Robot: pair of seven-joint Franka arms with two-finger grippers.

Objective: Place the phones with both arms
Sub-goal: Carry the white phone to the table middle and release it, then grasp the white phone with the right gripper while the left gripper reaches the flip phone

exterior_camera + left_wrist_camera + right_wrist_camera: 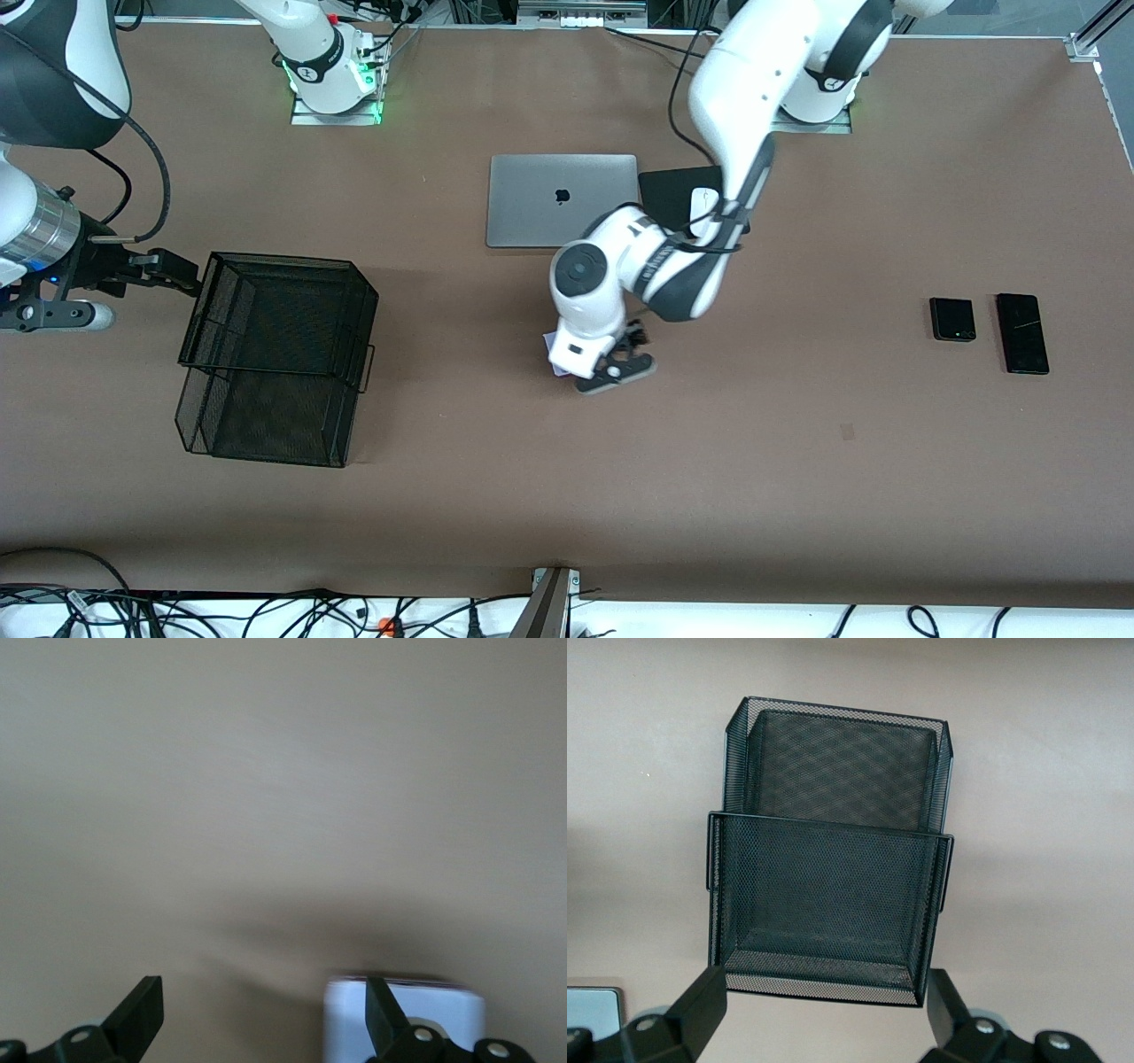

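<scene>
A: Left claw [620, 361] hangs low over the mid-worktop [797, 496], prongs spread, gripping nothing. Why there?

B: The white/lilac phone [403, 1023] lies flat under it, likely a handover spot both arms can reach.

A: And the right claw [173, 270]?

B: Spread and empty too, waiting over the edge of the black mesh basket [275, 354], presumably where phones end up.

A: The others?

B: The small black phone [952, 319] and longer black slab [1021, 333] lie side by side toward the left arm's end, untouched.

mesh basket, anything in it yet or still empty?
Empty. The right wrist view looks straight down into the black mesh basket: both compartments show only bare mesh. The front view agrees; no phone inside.
</scene>
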